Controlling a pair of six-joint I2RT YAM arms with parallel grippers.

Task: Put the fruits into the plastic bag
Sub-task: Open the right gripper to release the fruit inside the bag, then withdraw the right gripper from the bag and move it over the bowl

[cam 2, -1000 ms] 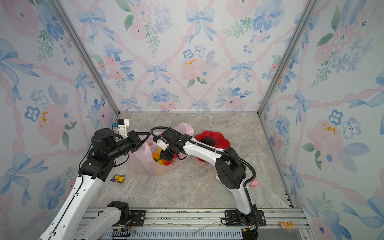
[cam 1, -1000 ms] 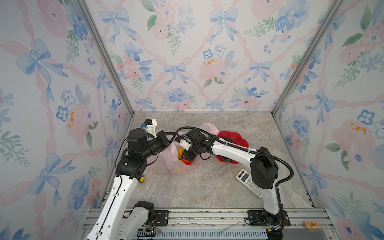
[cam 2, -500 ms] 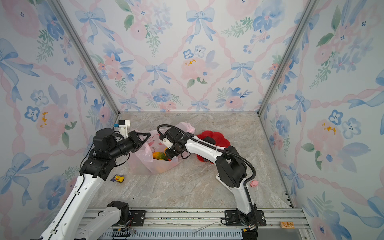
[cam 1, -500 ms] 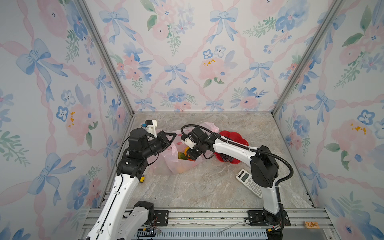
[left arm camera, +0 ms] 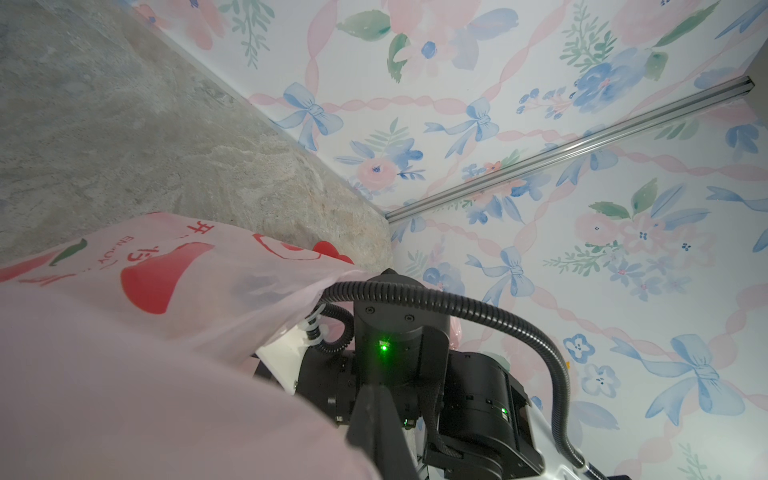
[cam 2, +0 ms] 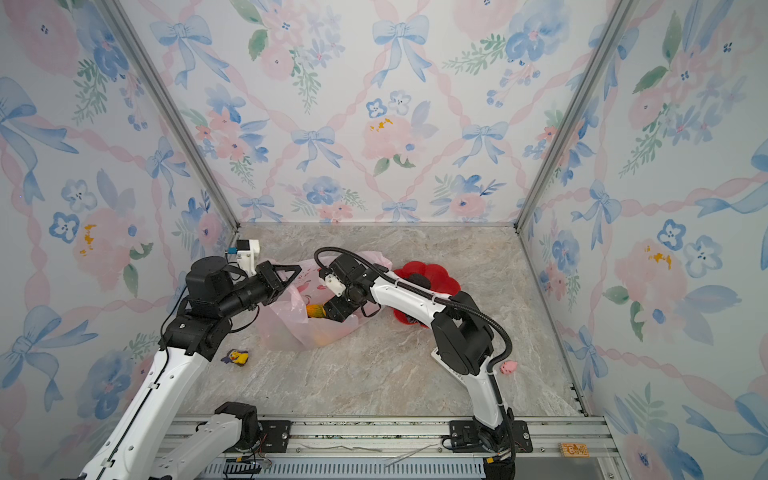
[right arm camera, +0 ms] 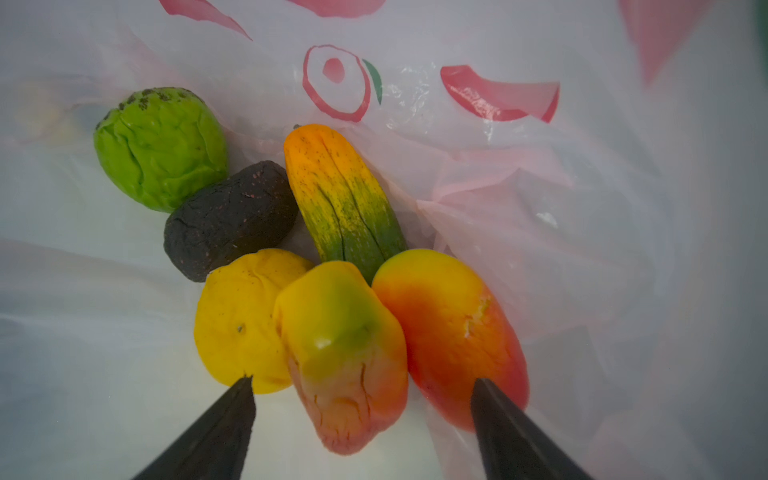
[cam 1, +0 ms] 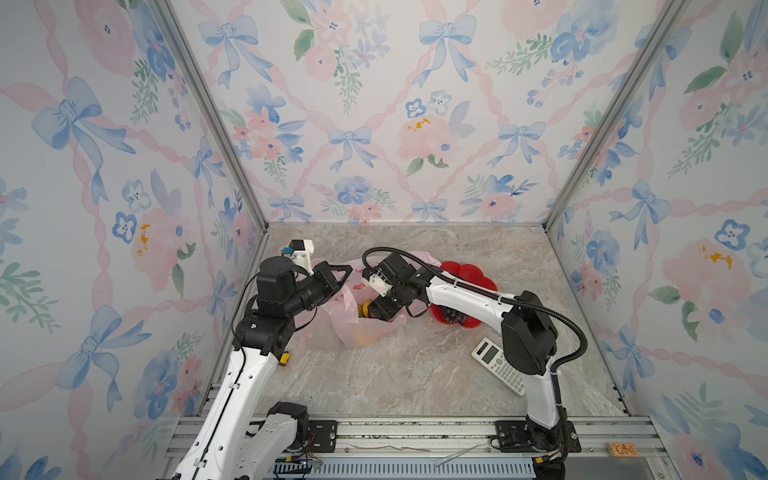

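The right pincer (right arm camera: 361,386) stands with its two dark fingers (right arm camera: 232,419) wide apart, deep inside the bag (right arm camera: 540,208). A yellow-and-red mango (right arm camera: 340,353) lies between them, and we see a gap on either side of it, so neither finger touches it. Beside that mango, a lemon (right arm camera: 237,320) lies on one side and a second, redder mango (right arm camera: 453,332) on the other, all three pressed close together. Beyond them lie a long orange-and-green fruit (right arm camera: 340,195), a dark avocado (right arm camera: 228,220) touching it, and a bumpy green ball (right arm camera: 160,149) against the avocado. All six rest on the thin plastic at the bottom of the bag.

In both top views the left pincer (cam 1: 343,272) (cam 2: 291,272) is closed together at the upper edge of the bag (cam 1: 332,328) (cam 2: 282,328), holding that edge up off the table (cam 1: 395,374). The mouth of the bag faces the right arm, which reaches in from the right. In the left wrist view the pink plastic (left arm camera: 124,374) drapes across the near side, with its red print showing.

Just to the right of the bag sits the red plate (cam 1: 478,274) (cam 2: 440,278), partly under the right arm. A dark bunch of grapes (cam 1: 453,316) lies on its near side, outside the bag.

A calculator (cam 1: 498,370) lies on the table near the base of the right arm. A small yellow duck (cam 2: 237,356) sits near the left arm, and a tiny pink pig (cam 2: 508,366) just beside the right arm.
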